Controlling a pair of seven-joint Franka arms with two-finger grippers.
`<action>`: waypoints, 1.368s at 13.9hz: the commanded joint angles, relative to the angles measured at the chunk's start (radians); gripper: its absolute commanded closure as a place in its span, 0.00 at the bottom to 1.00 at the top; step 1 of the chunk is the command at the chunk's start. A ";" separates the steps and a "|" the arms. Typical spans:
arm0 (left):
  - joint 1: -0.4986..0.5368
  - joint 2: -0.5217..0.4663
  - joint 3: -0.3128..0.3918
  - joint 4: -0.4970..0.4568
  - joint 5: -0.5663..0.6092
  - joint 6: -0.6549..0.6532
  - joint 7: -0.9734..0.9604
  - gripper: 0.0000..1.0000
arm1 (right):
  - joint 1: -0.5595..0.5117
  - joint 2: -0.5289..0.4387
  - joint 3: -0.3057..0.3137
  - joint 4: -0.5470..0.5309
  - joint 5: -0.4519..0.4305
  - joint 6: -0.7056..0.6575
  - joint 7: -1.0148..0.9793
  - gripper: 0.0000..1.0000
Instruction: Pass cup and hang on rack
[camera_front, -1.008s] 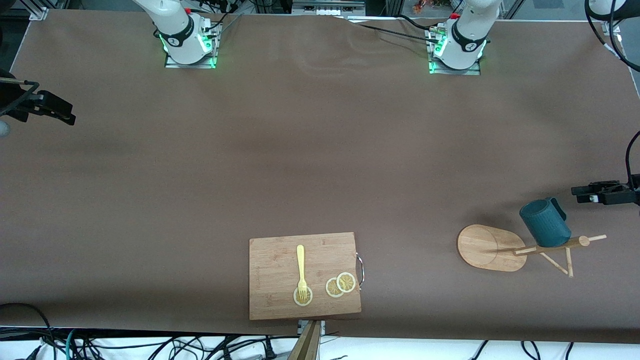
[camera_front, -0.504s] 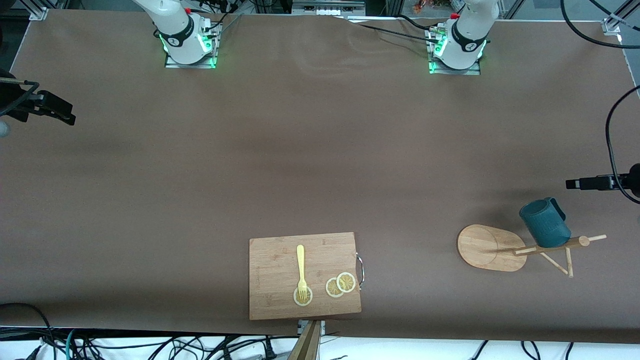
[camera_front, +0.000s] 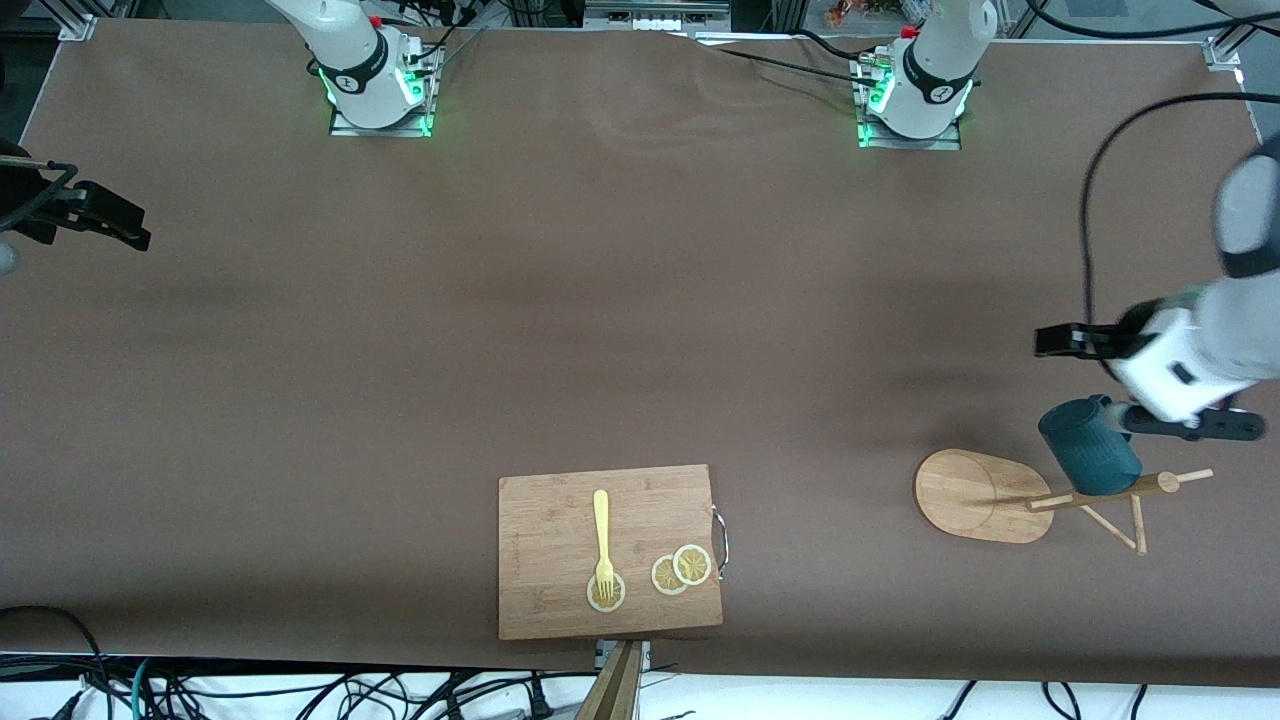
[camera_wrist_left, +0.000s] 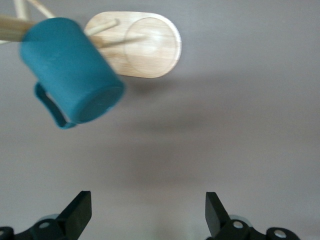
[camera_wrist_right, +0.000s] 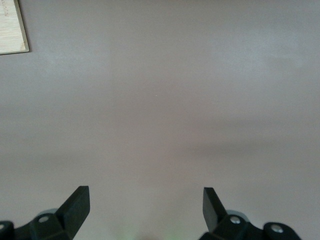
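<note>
The dark teal cup (camera_front: 1090, 447) hangs on a peg of the bamboo rack (camera_front: 975, 495), near the left arm's end of the table. In the left wrist view the cup (camera_wrist_left: 70, 70) shows its bottom and handle, with the rack's oval base (camera_wrist_left: 145, 45) beside it. My left gripper (camera_front: 1060, 342) is open and empty, in the air beside the cup and apart from it; its fingers (camera_wrist_left: 80, 210) stand wide apart. My right gripper (camera_front: 120, 225) is open and empty over bare table at the right arm's end, where that arm waits (camera_wrist_right: 145, 197).
A rectangular wooden cutting board (camera_front: 610, 550) lies near the front edge with a yellow fork (camera_front: 601, 535) and lemon slices (camera_front: 680, 570) on it. Its corner (camera_wrist_right: 12, 30) shows in the right wrist view. Brown table (camera_front: 600, 300) elsewhere.
My left gripper has drawn away from the cup and swung toward the table's middle, so more of the arm shows. The cup stays on the rack. The right arm has not moved.
</note>
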 joint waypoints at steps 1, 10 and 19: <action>-0.019 -0.059 0.004 -0.047 0.009 -0.006 0.006 0.00 | -0.017 -0.003 0.014 0.003 -0.006 0.005 -0.016 0.00; -0.207 -0.468 0.240 -0.539 -0.081 0.362 0.003 0.00 | -0.017 -0.003 0.014 0.003 -0.006 0.003 -0.016 0.00; -0.148 -0.439 0.247 -0.518 -0.088 0.362 0.009 0.00 | -0.017 -0.001 0.014 0.003 -0.006 0.003 -0.016 0.00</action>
